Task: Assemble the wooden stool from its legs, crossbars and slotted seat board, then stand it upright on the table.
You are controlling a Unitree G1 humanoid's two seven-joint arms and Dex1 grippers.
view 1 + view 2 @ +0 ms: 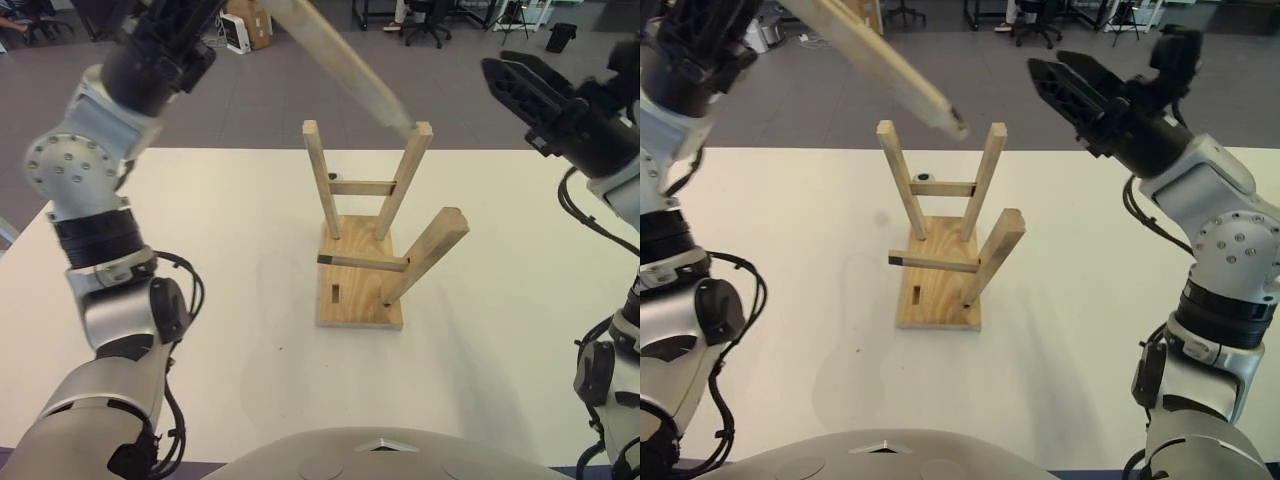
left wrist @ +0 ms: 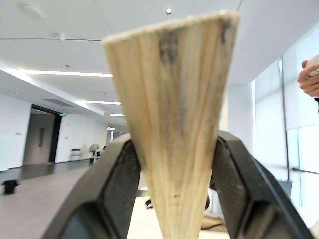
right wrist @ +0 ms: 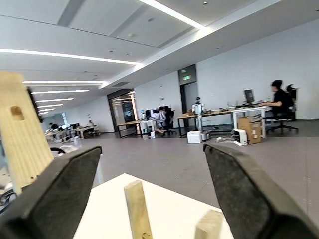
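Seat board (image 1: 360, 300) lies flat on the white worktop (image 1: 200, 250), mid-surface, underside up. 3 legs are plugged in and point up: far-left (image 1: 321, 180), far-right (image 1: 403, 180), near-right (image 1: 428, 255), the last one tilted. 1 crossbar (image 1: 362, 187) joins the 2 far legs. A 2nd crossbar (image 1: 365, 262) runs left from the near-right leg. 1 slot (image 1: 335, 293) shows at the near-left corner. Left gripper (image 2: 174, 144) is clamped on the 4th leg (image 1: 340, 60), held high, free end near the far legs' tops; contact can't be told. Right gripper (image 3: 152, 152) is raised off to the right, fingers spread apart.
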